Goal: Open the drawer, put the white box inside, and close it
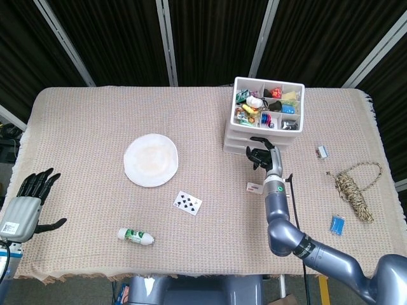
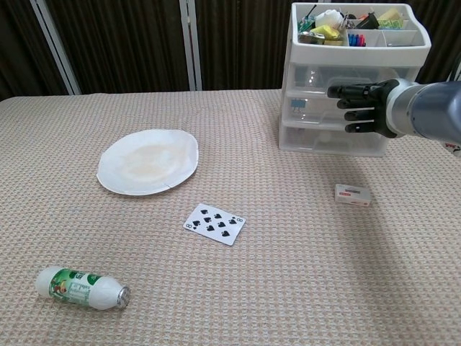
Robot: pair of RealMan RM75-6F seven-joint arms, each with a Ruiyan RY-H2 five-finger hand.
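The right hand (image 2: 364, 108) is raised in front of the drawer unit (image 2: 317, 115), fingers extended toward the middle drawer and holding nothing; contact cannot be confirmed. All drawers are closed. The white box (image 2: 353, 194) lies on the cloth near the unit. The left hand (image 1: 28, 200) hovers spread at the table edge.

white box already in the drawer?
No, the white box lies on the tablecloth in front of the drawer unit, whose drawers are all closed in the chest view.
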